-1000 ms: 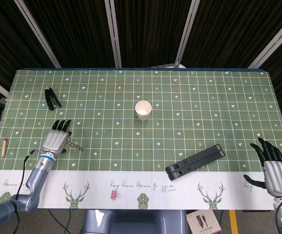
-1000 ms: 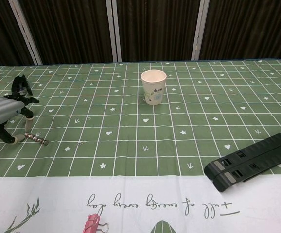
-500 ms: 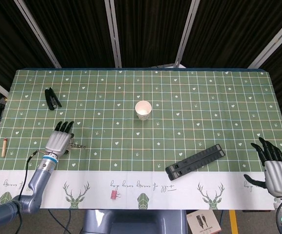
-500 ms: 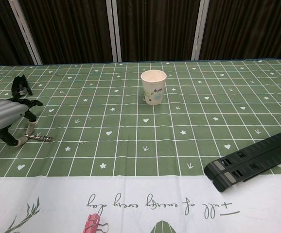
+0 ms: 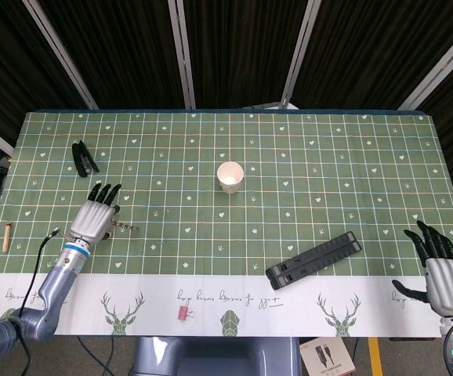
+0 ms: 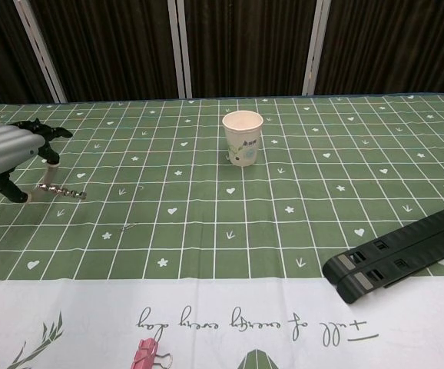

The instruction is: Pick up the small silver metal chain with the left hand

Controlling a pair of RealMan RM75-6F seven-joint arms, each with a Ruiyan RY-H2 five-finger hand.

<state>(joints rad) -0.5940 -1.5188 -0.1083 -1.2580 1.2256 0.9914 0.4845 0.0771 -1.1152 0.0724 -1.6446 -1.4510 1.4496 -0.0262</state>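
Note:
The small silver metal chain (image 6: 64, 191) is short and thin, lying out to the right of my left hand (image 6: 7, 151) at the table's left side. The hand pinches the chain's left end between its fingertips, and the rest trails level just over the green checked cloth. The head view shows the same chain (image 5: 126, 227) poking out to the right of the left hand (image 5: 95, 219). I cannot tell whether the free end touches the cloth. My right hand (image 5: 446, 278) hovers at the front right corner, fingers spread, holding nothing.
A paper cup (image 5: 230, 175) stands mid-table. A long black strip (image 5: 314, 259) lies front right. A black clip-like tool (image 5: 84, 157) is behind the left hand, a small wooden stick (image 5: 7, 235) to its left, and a pink binder clip (image 5: 183, 312) lies on the white front border.
My left hand has moved away from the front edge and up a little, and the chain has gone with it. The right hand has stayed where it was.

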